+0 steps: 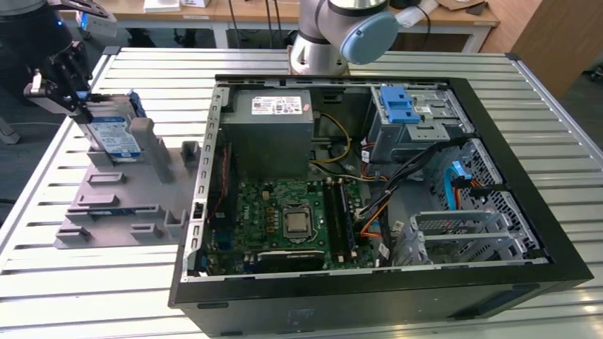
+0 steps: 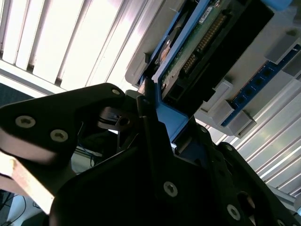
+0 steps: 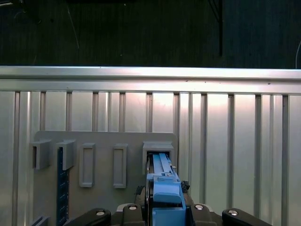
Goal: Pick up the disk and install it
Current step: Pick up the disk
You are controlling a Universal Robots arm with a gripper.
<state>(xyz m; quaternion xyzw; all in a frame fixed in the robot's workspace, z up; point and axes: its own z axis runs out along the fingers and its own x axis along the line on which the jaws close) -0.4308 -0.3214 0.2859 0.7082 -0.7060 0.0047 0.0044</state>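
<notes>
The disk, a silver drive with a white-and-blue label in a blue carrier frame, stands on edge over the back slot of a grey fixture at the exterior view's left. My gripper is shut on its upper end. In the second wrist view the fingers clamp the blue frame, with the disk's green circuit board beyond them. The first wrist view shows the blue frame between the fingers, reaching toward the fixture's slot. Whether the disk still rests in the slot I cannot tell.
An open black computer case lies on the slatted metal table. Inside it are a grey power-supply box, a motherboard and a grey cage with a blue latch. The arm's base stands behind the case.
</notes>
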